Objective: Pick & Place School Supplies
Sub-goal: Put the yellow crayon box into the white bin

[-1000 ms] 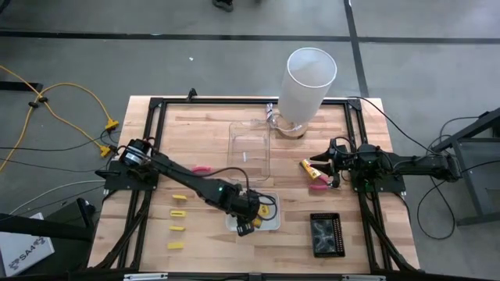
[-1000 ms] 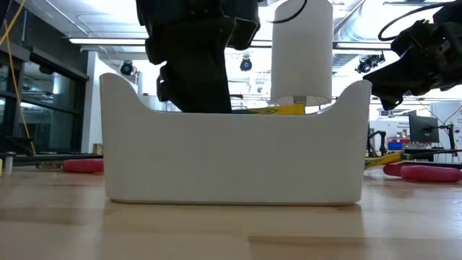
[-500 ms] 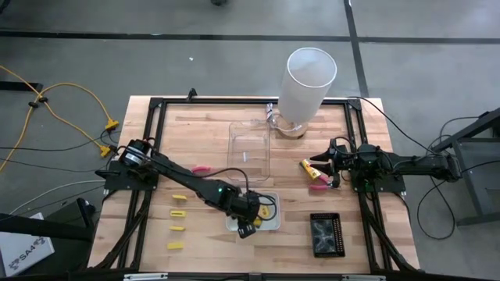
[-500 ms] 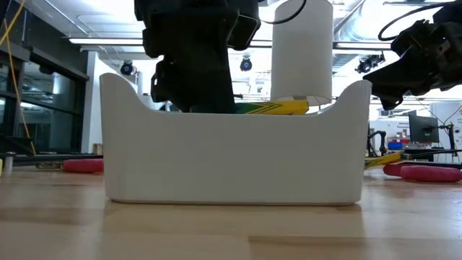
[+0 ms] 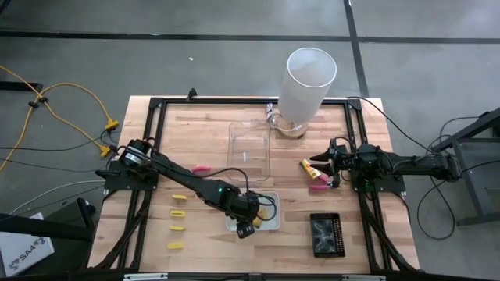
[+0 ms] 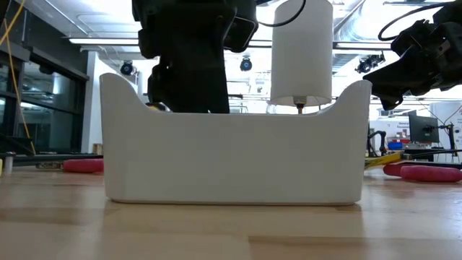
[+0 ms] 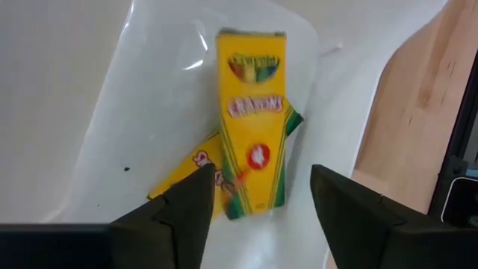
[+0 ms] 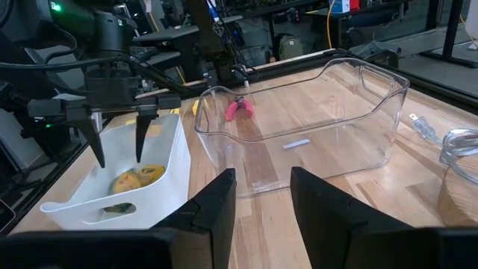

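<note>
My left gripper (image 5: 248,224) hangs open over the white tray (image 5: 272,225). In the left wrist view its gripper (image 7: 261,172) has a finger on either side of a yellow crayon packet (image 7: 252,119), touching nothing. That packet lies in the tray, its lower end on a second yellow packet (image 7: 190,175). My right gripper (image 5: 332,168) waits open at the table's right, beside another yellow packet (image 5: 310,165) and pink scissors (image 5: 318,186). Several small yellow blocks (image 5: 179,212) and more pink scissors (image 5: 201,169) lie on the table's left.
A clear tray (image 5: 249,148) stands at mid table, beyond the white tray. The tall white cylinder (image 5: 306,86) stands at the far edge. A black tray (image 5: 326,234) sits near the right front. In the low view the white tray's wall (image 6: 231,155) hides what lies inside.
In the low view a yellow packet showed above the white tray's rim, beside my left gripper, and half a second ago stood out farther. Now it has dropped below the rim and lies in the tray. My right arm has kept still.
</note>
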You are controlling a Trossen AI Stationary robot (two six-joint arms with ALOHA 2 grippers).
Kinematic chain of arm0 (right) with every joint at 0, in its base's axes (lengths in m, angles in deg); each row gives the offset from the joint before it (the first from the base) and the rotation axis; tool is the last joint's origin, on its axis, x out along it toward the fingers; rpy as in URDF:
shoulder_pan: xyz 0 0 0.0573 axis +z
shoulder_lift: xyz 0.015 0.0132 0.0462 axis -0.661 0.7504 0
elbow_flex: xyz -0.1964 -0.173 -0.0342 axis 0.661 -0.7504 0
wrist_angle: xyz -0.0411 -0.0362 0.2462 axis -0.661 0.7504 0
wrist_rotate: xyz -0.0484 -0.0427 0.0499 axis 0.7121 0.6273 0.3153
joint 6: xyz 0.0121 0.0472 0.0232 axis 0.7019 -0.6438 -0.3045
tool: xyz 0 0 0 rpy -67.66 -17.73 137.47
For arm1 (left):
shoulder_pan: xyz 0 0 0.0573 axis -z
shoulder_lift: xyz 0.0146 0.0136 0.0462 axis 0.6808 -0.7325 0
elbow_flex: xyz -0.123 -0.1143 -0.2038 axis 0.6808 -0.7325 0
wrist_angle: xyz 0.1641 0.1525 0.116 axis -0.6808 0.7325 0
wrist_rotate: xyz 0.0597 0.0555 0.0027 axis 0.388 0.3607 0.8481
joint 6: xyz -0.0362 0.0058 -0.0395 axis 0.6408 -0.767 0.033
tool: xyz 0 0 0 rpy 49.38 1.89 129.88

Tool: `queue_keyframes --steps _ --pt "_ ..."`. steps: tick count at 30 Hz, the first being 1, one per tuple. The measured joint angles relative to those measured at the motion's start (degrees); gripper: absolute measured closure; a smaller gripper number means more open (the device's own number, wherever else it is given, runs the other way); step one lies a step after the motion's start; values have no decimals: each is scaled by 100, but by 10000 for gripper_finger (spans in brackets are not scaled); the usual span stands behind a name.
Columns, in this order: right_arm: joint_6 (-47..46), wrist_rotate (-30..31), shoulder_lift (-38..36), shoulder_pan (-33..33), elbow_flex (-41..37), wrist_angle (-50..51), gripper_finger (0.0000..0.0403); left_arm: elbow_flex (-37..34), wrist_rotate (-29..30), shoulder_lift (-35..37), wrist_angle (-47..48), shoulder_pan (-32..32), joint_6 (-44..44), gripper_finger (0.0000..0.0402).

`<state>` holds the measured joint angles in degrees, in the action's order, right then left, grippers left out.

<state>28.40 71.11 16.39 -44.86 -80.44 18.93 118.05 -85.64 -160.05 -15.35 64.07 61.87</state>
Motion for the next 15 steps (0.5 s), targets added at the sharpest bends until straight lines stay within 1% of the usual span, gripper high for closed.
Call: queue_keyframes --steps 3,8,15 --pt "0 0 0 0 0 0 282 0 0 0 -8 0 6 175" --pt "-1 1 -2 0 0 0 282 0 2 4 -106 -22 18 173" --pt "1 0 -2 0 0 1 282 0 12 244 -424 -44 -264 175"
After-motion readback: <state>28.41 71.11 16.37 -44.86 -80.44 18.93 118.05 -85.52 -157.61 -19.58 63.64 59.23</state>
